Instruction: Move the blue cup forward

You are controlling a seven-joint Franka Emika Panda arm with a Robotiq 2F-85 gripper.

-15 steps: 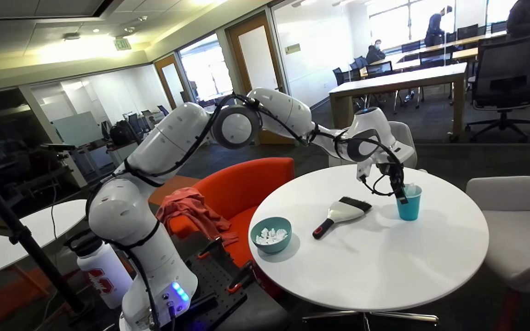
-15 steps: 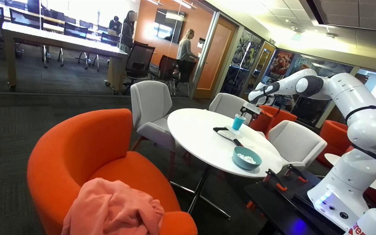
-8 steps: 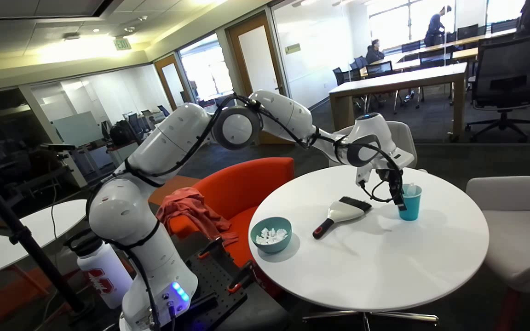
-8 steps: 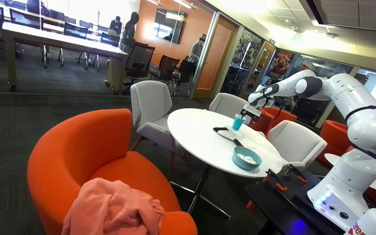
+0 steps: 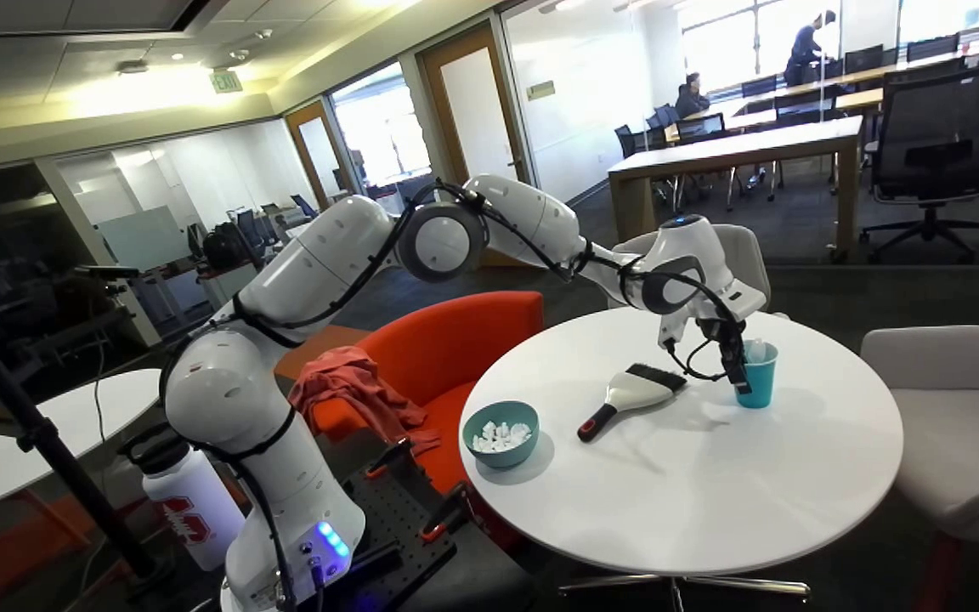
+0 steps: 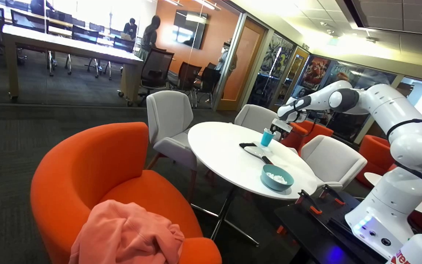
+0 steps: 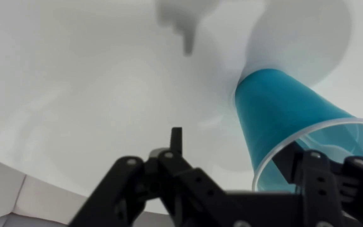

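Note:
The blue cup (image 5: 760, 384) stands upright on the white round table, and it also shows in an exterior view (image 6: 267, 139) and in the wrist view (image 7: 279, 104). Something clear and pale sticks up inside it. My gripper (image 5: 741, 381) is low at the cup's rim, and it also shows in an exterior view (image 6: 272, 129). In the wrist view my gripper (image 7: 233, 148) is open. One finger reaches into the cup's mouth, and the other is outside over the table. The near wall of the cup lies between the fingers, with a visible gap to the outer finger.
A white brush (image 5: 638, 393) with dark bristles and a black handle lies near the cup. A wider teal bowl (image 5: 498, 456) with white pieces stands at the table's edge nearer the robot base. Grey chairs (image 5: 957, 408) and an orange chair (image 6: 123, 157) surround the white table (image 5: 710, 501).
My arm has lowered, bringing the gripper further down at the cup's rim. The cup, brush and bowl have not visibly moved. People in the background have shifted.

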